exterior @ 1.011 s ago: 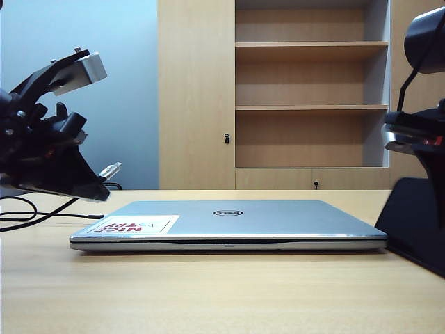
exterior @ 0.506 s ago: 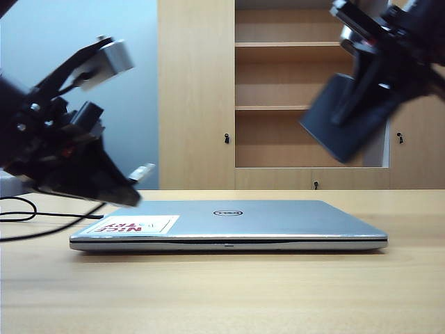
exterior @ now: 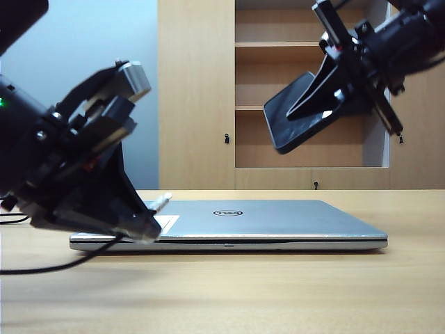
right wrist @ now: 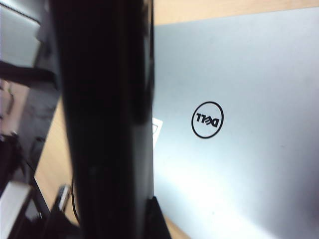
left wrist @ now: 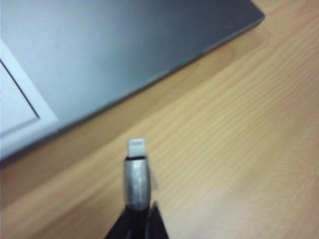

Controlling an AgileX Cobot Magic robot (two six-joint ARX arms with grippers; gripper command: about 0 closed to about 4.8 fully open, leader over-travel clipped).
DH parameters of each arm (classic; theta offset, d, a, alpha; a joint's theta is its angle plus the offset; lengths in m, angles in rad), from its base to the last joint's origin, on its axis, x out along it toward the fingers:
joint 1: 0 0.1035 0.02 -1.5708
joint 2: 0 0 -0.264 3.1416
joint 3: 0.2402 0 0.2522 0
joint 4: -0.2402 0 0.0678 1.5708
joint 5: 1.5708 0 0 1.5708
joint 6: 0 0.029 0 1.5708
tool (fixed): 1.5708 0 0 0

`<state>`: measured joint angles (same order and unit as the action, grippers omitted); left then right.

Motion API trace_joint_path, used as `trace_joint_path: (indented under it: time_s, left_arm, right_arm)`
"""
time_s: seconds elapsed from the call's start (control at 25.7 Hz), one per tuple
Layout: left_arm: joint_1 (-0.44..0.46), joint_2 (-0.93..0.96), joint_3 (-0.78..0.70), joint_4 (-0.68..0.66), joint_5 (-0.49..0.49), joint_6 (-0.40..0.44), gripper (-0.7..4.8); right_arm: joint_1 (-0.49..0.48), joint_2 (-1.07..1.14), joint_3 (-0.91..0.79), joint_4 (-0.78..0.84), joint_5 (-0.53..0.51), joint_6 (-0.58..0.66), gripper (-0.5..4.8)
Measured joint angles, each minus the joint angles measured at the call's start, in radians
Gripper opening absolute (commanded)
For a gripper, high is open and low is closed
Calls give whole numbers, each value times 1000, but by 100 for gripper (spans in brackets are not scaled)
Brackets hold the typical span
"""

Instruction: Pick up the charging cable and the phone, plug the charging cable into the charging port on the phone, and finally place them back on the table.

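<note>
The charging cable's silver plug [exterior: 163, 202] sticks out of my left gripper [exterior: 151, 217], which is shut on it low over the table just in front of the laptop's left front corner. Its black cord [exterior: 42, 267] trails over the table [exterior: 229, 292]. In the left wrist view the plug [left wrist: 136, 172] points past the gripper [left wrist: 137, 224] toward the laptop's edge. My right gripper [exterior: 309, 103] is shut on the black phone [exterior: 295, 133], held tilted high at the right in front of the shelves. The phone [right wrist: 104, 114] is a dark upright band left of the middle in the right wrist view, between the jaws of that gripper [right wrist: 112, 224]. The charging port cannot be made out.
A closed silver Dell laptop [exterior: 278, 219] lies across the middle of the table, with a white sticker at its left corner. The laptop [right wrist: 239, 99] lies under the raised phone. A tall wooden shelf cabinet [exterior: 198, 90] stands behind the table.
My right gripper has lifted the phone from the table at the far right, up and leftward, and tilted it. My left gripper has carried the plug rightward and lower, to the laptop's left corner.
</note>
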<state>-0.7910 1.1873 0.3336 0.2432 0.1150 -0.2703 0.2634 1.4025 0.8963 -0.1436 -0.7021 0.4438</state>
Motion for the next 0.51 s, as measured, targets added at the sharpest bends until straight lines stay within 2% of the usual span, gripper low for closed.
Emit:
trace_joint_path:
  time_s: [0.16, 0.27, 0.51]
  left_arm:
    - [-46, 18, 0, 24, 2, -45, -7]
    - [-93, 27, 0, 56, 3, -112, -7]
    - [-116, 50, 0, 75, 3, -209, -7]
  right_arm:
    - [0, 0, -115, 211, -12, 114, -6]
    - [0, 2, -217, 446, -15, 243, -6]
    - [43, 20, -255, 547, -15, 289, -6]
